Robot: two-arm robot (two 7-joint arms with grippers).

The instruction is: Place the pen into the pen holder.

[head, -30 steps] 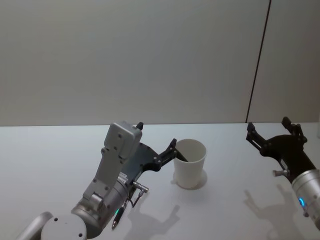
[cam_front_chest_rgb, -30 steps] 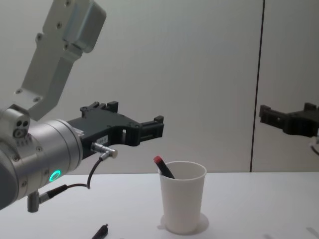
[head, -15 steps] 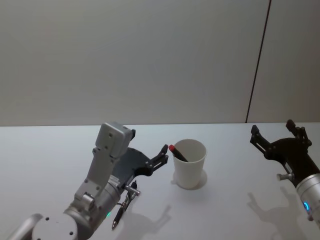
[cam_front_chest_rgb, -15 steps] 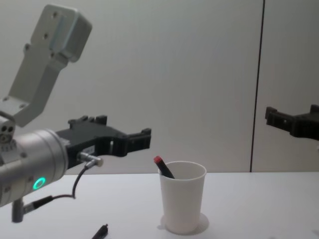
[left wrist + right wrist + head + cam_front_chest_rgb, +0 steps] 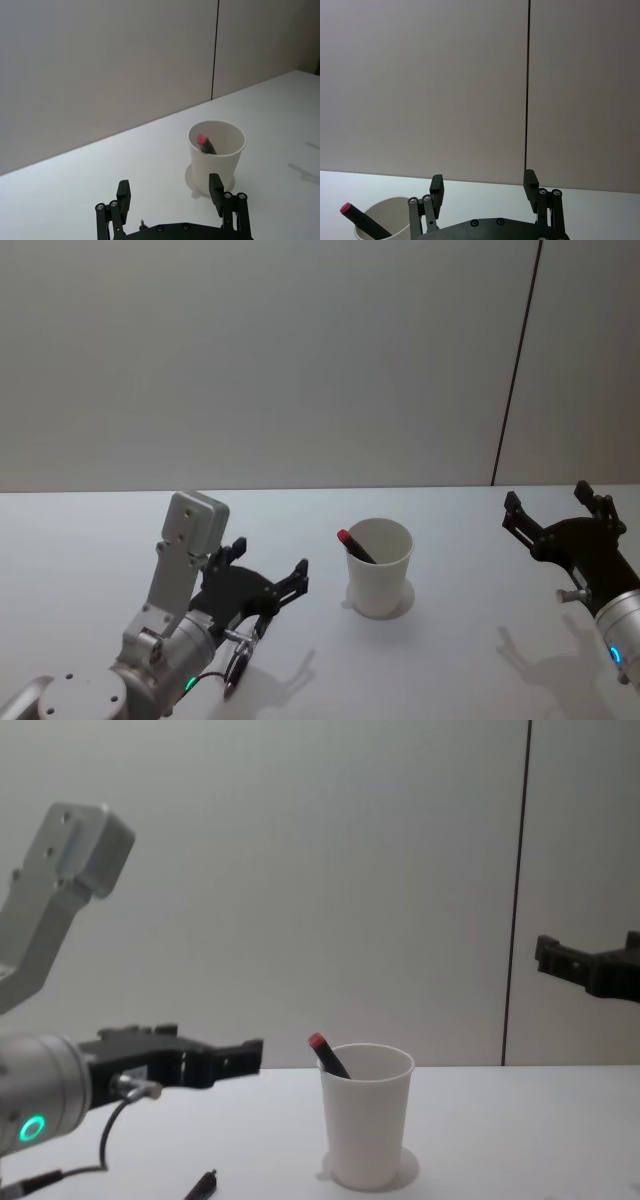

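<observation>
1. L gripper (image 5: pixel 270 558): matte black, two slim fingers spread wide. It hovers low over table (image 5: pixel 100 540), left of pen holder (image 5: pixel 380 575) and apart from it, tips aimed its way. Round silver wrist w/ green light sits behind.
2. R gripper (image 5: pixel 548 500): same black build, fingers spread. Held above table at far right, well apart from pen holder.
3. pen (image 5: pixel 355 545): dark barrel, rounded red cap. Stands tilted inside pen holder, cap at left rim, poking just above it.
4. pen holder: plain white paper cup, tapered to base, rolled rim, upright mid-table betw. the grippers.
5. Small dark pen-like item (image 5: pixel 203 1185) lies on near part of table, under L gripper.
6. table: smooth, white, matte. wall (image 5: pixel 250 360) behind: flat grey panels, thin dark vertical seam (image 5: pixel 515 360) at right.
</observation>
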